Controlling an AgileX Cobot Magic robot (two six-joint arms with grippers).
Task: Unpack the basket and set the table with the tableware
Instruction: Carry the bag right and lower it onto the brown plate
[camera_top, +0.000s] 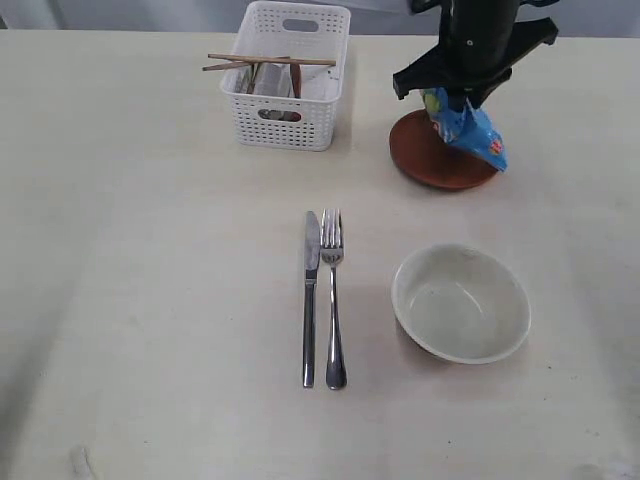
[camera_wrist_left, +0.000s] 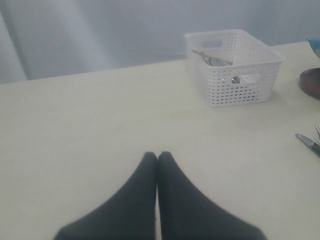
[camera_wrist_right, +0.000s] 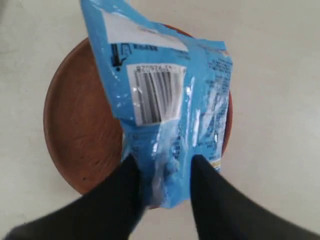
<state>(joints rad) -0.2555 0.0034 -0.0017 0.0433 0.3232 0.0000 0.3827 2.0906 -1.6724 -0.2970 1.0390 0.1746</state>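
Hanging over the reddish-brown plate, the right gripper has its fingers spread either side of the blue snack packet, apparently letting it drop there, while beyond it the white basket holds chopsticks awaiting unpacking.

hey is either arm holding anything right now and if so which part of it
The blue snack packet sits by one end between the right pincer fingers above the brown plate; whether they still grip it cannot be told. The left pincer is shut, empty.

Blue packet, red-brn plate
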